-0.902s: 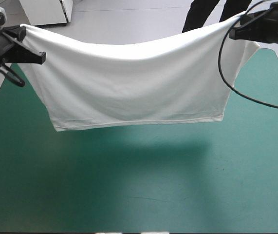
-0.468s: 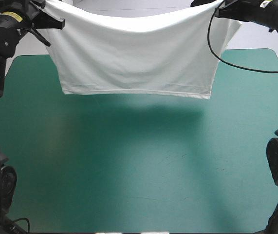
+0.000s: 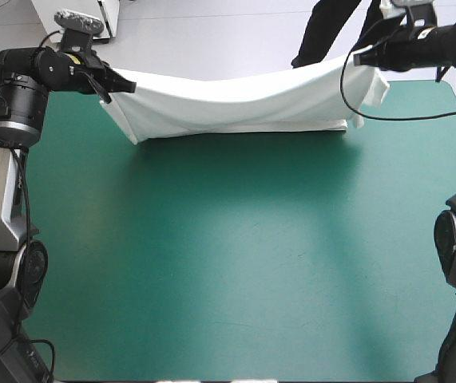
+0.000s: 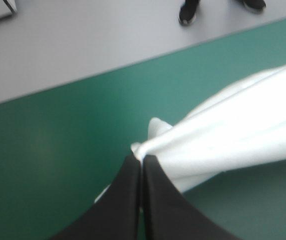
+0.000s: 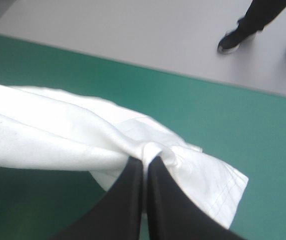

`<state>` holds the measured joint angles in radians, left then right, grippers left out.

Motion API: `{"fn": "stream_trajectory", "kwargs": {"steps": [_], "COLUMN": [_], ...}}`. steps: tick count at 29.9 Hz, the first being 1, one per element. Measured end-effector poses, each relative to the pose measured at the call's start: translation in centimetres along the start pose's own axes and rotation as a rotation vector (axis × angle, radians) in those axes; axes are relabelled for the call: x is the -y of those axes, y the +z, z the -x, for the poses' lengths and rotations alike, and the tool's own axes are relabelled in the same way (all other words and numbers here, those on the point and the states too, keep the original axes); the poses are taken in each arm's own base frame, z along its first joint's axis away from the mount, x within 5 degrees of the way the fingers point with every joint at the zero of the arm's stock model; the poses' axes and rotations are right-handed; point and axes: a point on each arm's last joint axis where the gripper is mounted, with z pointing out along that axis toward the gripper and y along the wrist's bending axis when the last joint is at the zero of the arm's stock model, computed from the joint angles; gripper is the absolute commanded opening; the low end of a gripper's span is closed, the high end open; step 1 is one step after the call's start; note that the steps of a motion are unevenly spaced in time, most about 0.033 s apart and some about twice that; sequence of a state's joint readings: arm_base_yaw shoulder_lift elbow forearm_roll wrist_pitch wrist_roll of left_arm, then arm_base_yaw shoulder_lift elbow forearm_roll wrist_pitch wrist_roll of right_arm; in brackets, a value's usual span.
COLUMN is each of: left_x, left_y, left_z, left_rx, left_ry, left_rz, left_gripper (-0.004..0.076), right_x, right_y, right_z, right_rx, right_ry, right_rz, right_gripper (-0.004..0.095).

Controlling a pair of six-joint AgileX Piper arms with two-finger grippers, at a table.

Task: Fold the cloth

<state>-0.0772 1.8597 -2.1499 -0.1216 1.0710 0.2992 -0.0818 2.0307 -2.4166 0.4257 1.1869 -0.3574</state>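
The white T-shirt [image 3: 239,104] hangs as a sagging band between both grippers near the table's far edge, its lower hem resting on the teal-green cover. My left gripper [image 3: 114,80] is shut on the T-shirt's left corner, and its black fingers [image 4: 127,195] pinch a bunched white tip [image 4: 148,145]. On the other side my right gripper [image 3: 367,57] is shut on the right corner, where cloth [image 5: 57,140] spreads away from the fingertips and a hemmed flap [image 5: 218,185] droops beside them.
The teal-green cover [image 3: 235,263] stretches bare from the shirt to the near edge. The table's far edge [image 4: 57,87] runs just beyond the cloth, with grey floor behind it.
Both grippers have carried the hanging shirt away toward the far edge and lowered it. The cloth went from a tall hanging sheet to a low band with its hem on the table.
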Motion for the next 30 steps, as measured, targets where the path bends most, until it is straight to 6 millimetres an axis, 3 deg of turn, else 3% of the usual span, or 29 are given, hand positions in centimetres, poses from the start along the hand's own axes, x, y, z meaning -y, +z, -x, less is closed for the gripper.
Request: {"fn": "stream_trajectory", "kwargs": {"steps": [8,16,30], "left_x": [1.1,2.3,4.7], "left_y": [1.9,1.3,-0.7], "left_z": [-4.1,-7.5,-16.6], "left_rx": [-0.283,-0.391,-0.622], "left_ry": [-0.024,-0.055,-0.069], "left_rz": [-0.102,-0.160,-0.222], "left_gripper": [-0.0022,-0.0022,-0.0022], "right_x": [0.8,-1.1,-3.7], "right_y": [4.8,2.1,0.4], "right_z": [-6.1,-10.3,-20.9], "right_rx": [-0.294,-0.424,-0.671], "right_ry": [0.102,0.138,0.212], "right_rz": [0.074,0.098,0.146], "right_gripper": [-0.0013,-0.0013,-0.0013]}}
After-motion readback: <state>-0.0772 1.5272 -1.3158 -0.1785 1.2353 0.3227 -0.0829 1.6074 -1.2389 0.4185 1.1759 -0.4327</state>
